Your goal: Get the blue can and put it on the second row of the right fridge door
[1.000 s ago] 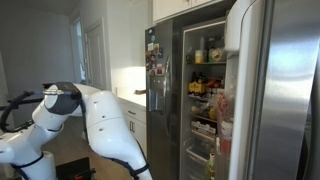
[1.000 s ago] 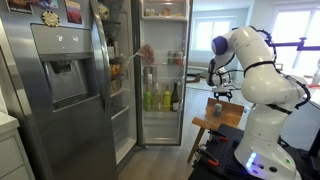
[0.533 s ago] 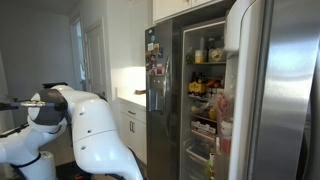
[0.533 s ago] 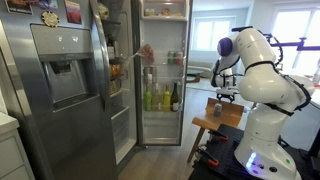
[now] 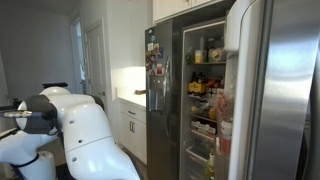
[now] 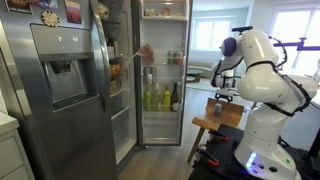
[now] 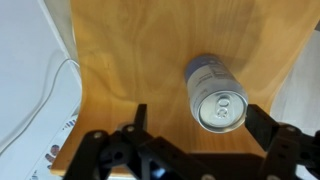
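In the wrist view the blue can stands upright on a wooden table, its silver top facing the camera. My gripper is open just above it, one finger on each side of the can, with no contact visible. In an exterior view my gripper hangs over the small wooden table; the can is visible below it there. The right fridge door stands open in both exterior views: its steel outer face in one, its white inner lining with bottle shelves in the other.
The dark door with papers and magnets and a dispenser is closed. The fridge interior is full of items. A white cable runs beside the table's left edge. My arm's white body fills the lower left.
My arm's upper links have moved only a little in both exterior views. The gripper stays over the small wooden table. The fridge doors have not moved.
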Tool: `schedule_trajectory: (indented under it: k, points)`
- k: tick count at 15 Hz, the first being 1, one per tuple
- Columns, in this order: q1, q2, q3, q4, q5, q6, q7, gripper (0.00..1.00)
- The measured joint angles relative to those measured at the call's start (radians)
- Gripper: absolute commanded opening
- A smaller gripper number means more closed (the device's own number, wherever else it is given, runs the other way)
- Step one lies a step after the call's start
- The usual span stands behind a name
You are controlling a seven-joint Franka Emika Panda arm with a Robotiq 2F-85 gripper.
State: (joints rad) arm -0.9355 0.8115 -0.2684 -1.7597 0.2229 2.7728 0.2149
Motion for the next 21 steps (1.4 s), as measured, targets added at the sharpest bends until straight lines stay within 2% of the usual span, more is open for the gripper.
schedule_trajectory:
  k: [8,21]
  points:
    - [-0.012,0.068,0.046,0.066,0.0,0.056,-0.015,1.0]
    - [-0.01,0.214,0.04,0.232,0.0,0.044,-0.012,1.0]
